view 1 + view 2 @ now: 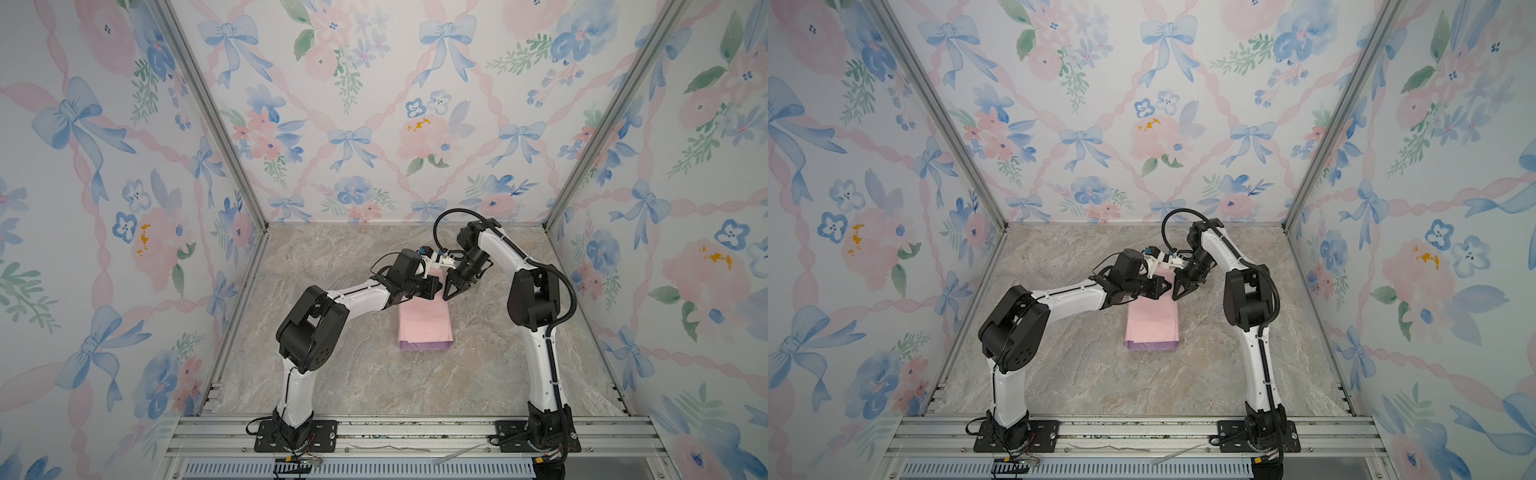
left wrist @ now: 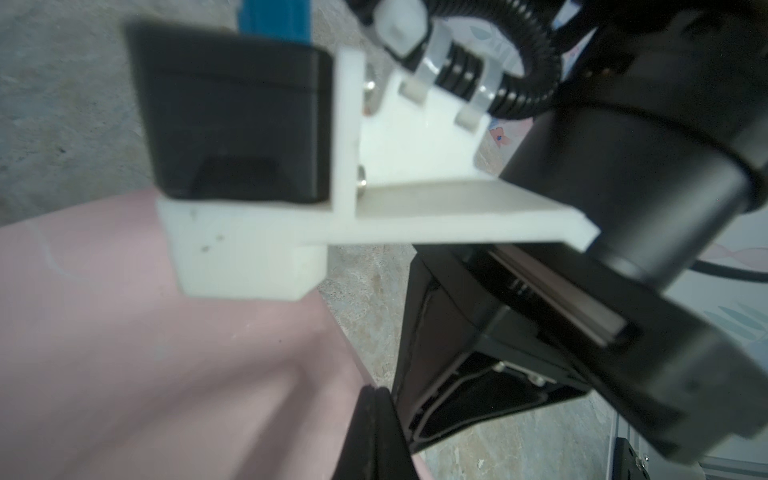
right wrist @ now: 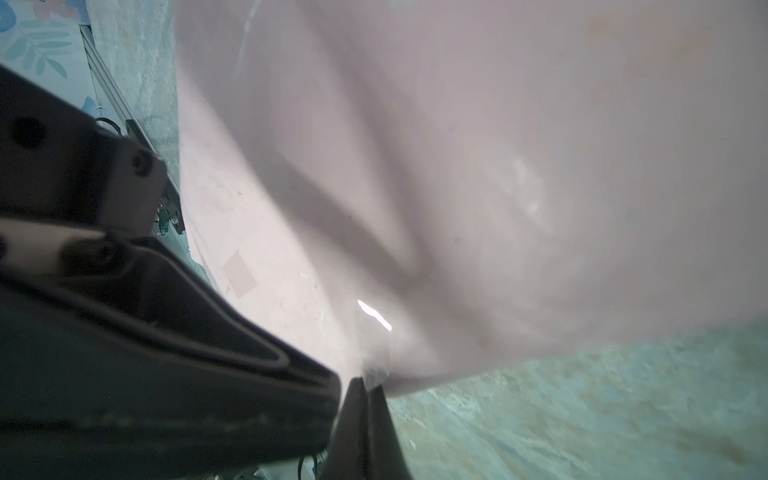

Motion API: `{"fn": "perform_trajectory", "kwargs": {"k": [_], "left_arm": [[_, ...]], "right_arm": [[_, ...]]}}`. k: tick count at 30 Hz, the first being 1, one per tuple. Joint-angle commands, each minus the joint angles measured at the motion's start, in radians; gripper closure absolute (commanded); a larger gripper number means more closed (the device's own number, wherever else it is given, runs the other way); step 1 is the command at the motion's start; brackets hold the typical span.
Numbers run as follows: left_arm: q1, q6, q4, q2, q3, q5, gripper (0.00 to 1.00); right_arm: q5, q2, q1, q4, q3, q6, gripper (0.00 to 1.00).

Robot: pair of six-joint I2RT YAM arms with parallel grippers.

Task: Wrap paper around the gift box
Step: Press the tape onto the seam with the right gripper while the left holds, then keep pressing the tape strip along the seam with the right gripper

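Two-tone paper (image 1: pixel 424 324), pink up, lilac along near edge; right claw (image 3: pixel 368 384) pinching its corner, left claw (image 2: pixel 374 392) clenched alongside.

No text, label, brand or number can be read anywhere, not even on the paper (image 1: pixel 423 322).

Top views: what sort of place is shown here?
Probably a robot test booth, not a home: floral panels on an aluminium frame, left arm and right arm bolted to a rail, pink paper on a marble-look table.
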Motion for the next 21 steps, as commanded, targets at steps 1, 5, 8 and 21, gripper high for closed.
{"fn": "perform_trajectory", "kwargs": {"k": [1,5,8,21], "left_arm": [[-0.008,-0.012,0.019,0.035,0.028,0.015,0.98],[-0.007,-0.015,0.016,0.052,0.028,0.012,0.98],[-0.007,-0.014,0.016,0.061,0.024,0.006,0.98],[-0.009,0.019,0.001,0.036,-0.084,-0.038,1.00]], "right_arm": [[0.005,0.011,0.001,-0.003,0.002,0.010,1.00],[0.006,0.006,0.000,-0.001,-0.004,0.010,1.00],[0.007,0.004,-0.002,0.000,-0.007,0.010,1.00],[0.007,-0.002,-0.009,0.002,-0.008,0.012,1.00]]}}
